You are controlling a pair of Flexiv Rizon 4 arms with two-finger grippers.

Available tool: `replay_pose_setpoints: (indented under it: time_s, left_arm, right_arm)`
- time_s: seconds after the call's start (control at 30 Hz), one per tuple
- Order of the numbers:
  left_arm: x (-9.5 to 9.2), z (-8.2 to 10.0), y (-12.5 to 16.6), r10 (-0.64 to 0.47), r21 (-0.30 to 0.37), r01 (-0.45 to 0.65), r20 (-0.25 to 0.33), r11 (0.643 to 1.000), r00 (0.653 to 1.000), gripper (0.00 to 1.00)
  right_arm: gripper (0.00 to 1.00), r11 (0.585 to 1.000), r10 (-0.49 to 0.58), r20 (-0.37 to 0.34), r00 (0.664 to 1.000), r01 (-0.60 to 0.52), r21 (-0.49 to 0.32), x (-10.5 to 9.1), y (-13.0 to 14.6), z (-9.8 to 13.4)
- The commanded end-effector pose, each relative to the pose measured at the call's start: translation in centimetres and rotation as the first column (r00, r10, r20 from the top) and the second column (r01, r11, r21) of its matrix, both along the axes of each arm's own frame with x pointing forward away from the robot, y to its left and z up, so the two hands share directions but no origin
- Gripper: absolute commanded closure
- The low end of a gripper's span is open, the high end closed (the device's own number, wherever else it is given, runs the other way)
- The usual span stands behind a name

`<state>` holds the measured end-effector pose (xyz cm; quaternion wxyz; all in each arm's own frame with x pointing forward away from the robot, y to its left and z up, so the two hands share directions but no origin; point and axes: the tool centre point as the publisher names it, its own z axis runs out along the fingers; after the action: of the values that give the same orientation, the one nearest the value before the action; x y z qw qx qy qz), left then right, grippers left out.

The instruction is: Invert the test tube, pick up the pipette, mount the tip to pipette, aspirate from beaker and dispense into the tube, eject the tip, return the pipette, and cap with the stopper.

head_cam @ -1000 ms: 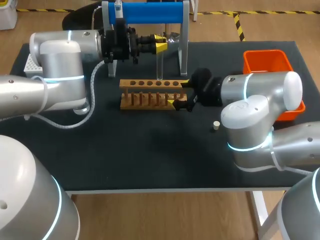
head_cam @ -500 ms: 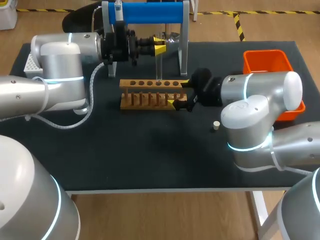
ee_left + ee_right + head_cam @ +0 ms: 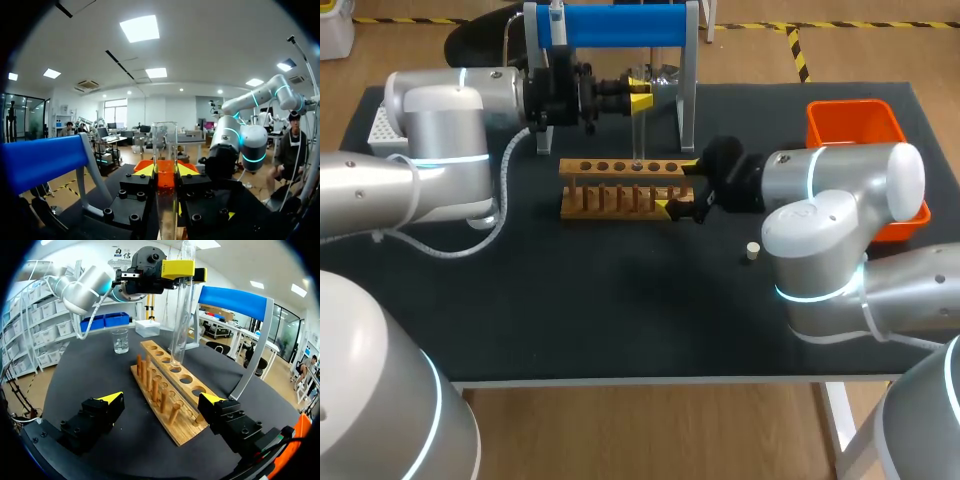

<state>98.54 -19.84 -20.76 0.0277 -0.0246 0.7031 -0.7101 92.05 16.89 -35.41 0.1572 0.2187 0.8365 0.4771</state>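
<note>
- Head view, change: over the last second the left arm has crept slightly towards 3 o'clock. The left gripper (image 3: 638, 97) and the clear glass test tube (image 3: 638, 135) have stayed over the slotted wooden rack (image 3: 610, 190), and the right arm has not moved. The inversion is judged done and the tube is being seated; pipetting is yet to begin.
- Head view, layout: the right gripper (image 3: 678, 186) is held at the rack's 3 o'clock end, jaws spread to either side of it. A small cream stopper (image 3: 752, 251) lies at 4 o'clock from the rack, and a glossy orange plastic bin (image 3: 855, 120) at 2 o'clock.
- Left wrist view: the smooth, thin-walled tube (image 3: 164, 142) is pinched upright between the matte yellow fingertips (image 3: 144, 171), open rim uppermost.
- Right wrist view: the tube's rounded lower end is met by the mouth of a drilled hole in the rack (image 3: 187, 385); whether it has entered cannot be told. The rack's front row is formed of turned pegs. A small transparent beaker (image 3: 120, 340) stands beyond the rack, well apart from the tube.
</note>
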Motion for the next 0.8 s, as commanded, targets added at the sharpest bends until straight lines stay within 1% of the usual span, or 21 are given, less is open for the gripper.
replay_pose_setpoints:
  time_s: [0.03,0.63,0.8]
  left_arm:
    - [0.3,-0.7,0.1,-0.002,-0.004,0.002,0.002,1.000,1.000,1.00]
    - [0.4,-1.5,0.2,0.019,-0.009,-0.019,0.008,1.000,1.000,1.00]
    - [0.3,-1.7,0.2,0.023,-0.005,-0.023,0.025,1.000,0.999,1.00]
  right_arm:
    - [0.00,1.000,0.000,-0.001,1.000,0.000,-0.001,0.0,0.0,0.0]
    - [0.00,1.000,0.000,-0.001,1.000,0.000,-0.001,0.0,0.0,0.0]
    - [0.00,1.000,0.000,-0.001,1.000,0.000,-0.001,0.0,0.0,0.0]
